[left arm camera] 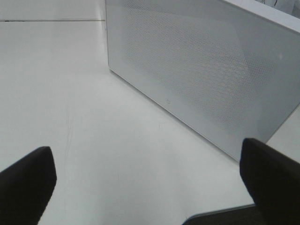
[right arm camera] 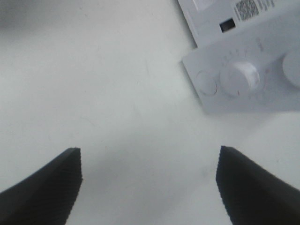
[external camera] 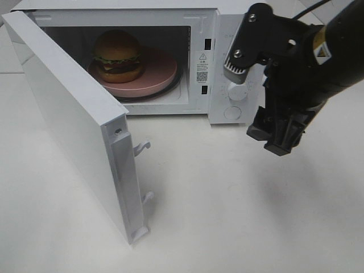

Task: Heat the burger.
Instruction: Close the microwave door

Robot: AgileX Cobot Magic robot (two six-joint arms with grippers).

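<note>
The right gripper (external camera: 278,139) hangs low over the table (external camera: 227,216), its jaws spread wide and holding nothing. Nearest to it, just beyond the fingertips, is the control panel (right arm camera: 243,93) of the microwave (external camera: 210,17), with a round dial (right arm camera: 239,78) facing the gripper but not touched. Farther off, to that gripper's left and deeper in, the burger (external camera: 118,55) sits upright on a pink plate (external camera: 156,77) inside the open cavity, toward the plate's left part.

The left gripper (left arm camera: 147,187) is likewise released and empty. Ahead of it, near but apart, stands the outer face of the door (left arm camera: 201,70), swung wide open.

The burger looks light and loosely stacked. Its glossy bun would probably be slippery under hard pads, and the layers could shear or squash if pinched at the filling. Should it need shifting, the safer hold would likely be a gentle pinch across the sides of the bun at mid height, or better, the rim of the plate, which is stiff and carries the whole stack.

As things lie, the burger seems already placed, so the work left appears to be the door and the dial, not the food.
</note>
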